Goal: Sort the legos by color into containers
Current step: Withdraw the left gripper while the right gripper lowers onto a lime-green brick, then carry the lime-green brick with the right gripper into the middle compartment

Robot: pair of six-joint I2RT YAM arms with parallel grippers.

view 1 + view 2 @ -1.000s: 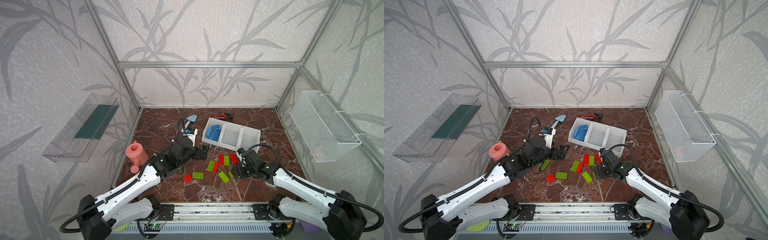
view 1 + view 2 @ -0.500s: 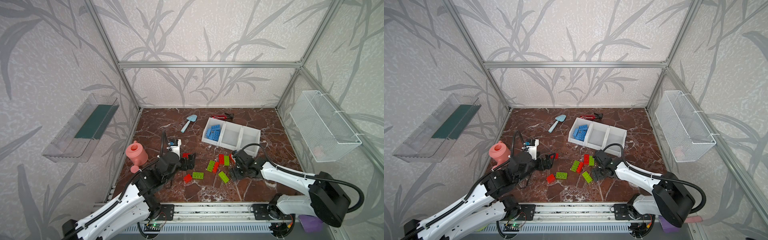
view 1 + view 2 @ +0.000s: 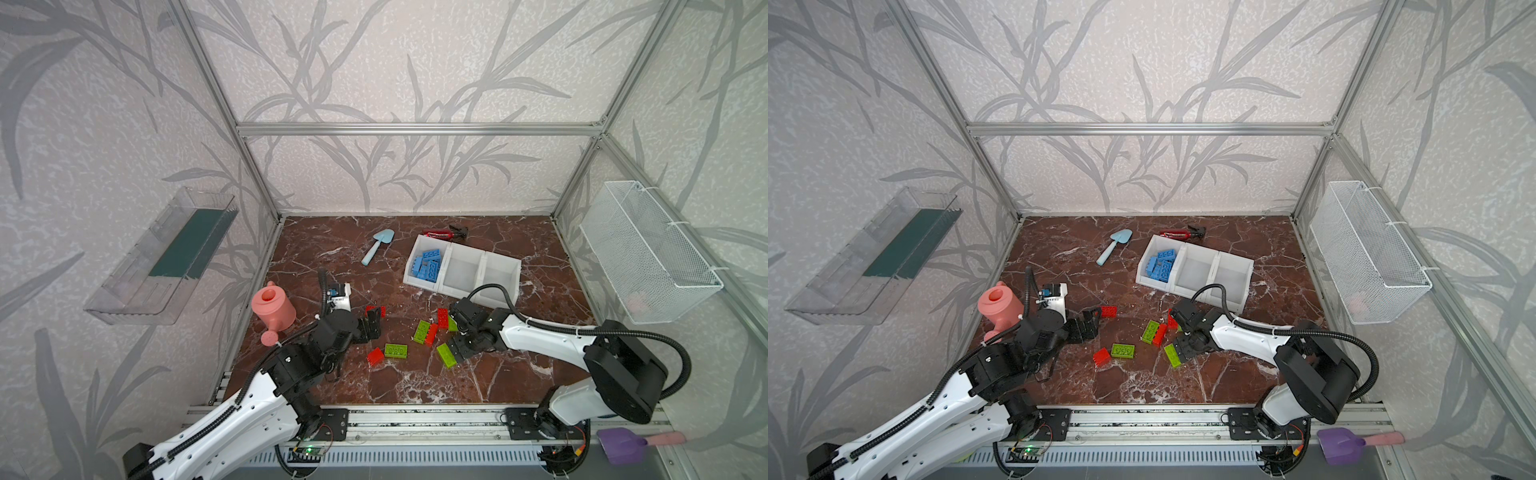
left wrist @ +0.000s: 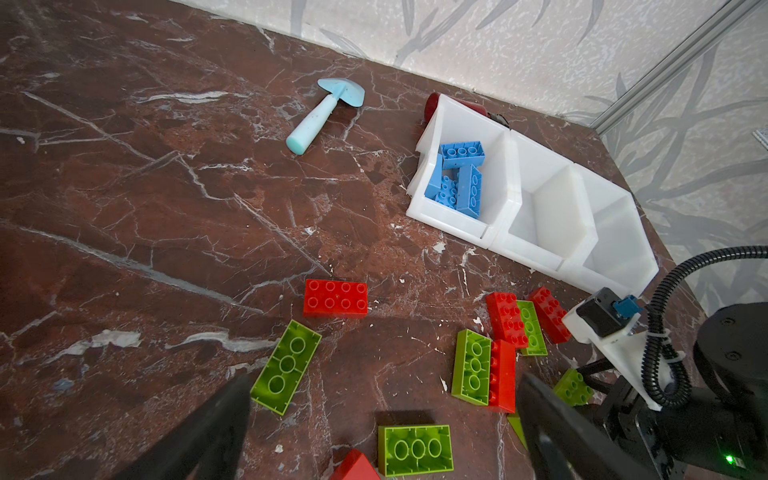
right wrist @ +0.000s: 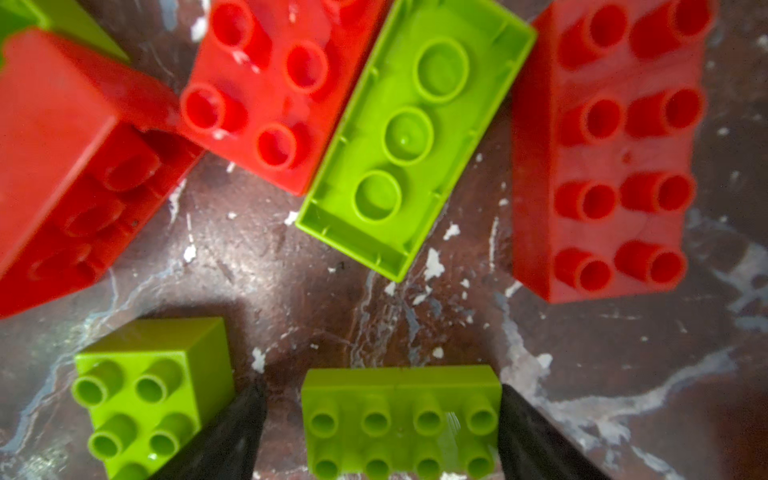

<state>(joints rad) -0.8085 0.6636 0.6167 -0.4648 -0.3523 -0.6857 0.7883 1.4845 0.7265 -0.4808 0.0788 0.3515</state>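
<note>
My right gripper (image 5: pixel 379 390) tips down at five o'clock of the legos (image 3: pixel 423 331), jaws parted astride a green lego (image 5: pixel 401 419) — contact unclear; left gripper (image 4: pixel 385 380) wide, empty.

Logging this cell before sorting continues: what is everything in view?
containers: three joined, white, back centre; middle and right bins empty
blue legos: several, blue, in the left bin
red legos: five, red, loose on the floor
green legos: six, lime, among the red
trowel: one, light blue, left of the containers
spray bottle: one, red, behind the containers
watering can: one, pink, floor's left edge
wall tray: one, clear, high left
wire basket: one, white, high right
scoop: one, purple, front right, off the floor
left gripper: one, black, jaws open above the floor
right gripper: one, black, jaws open astride one of the green legos
</note>
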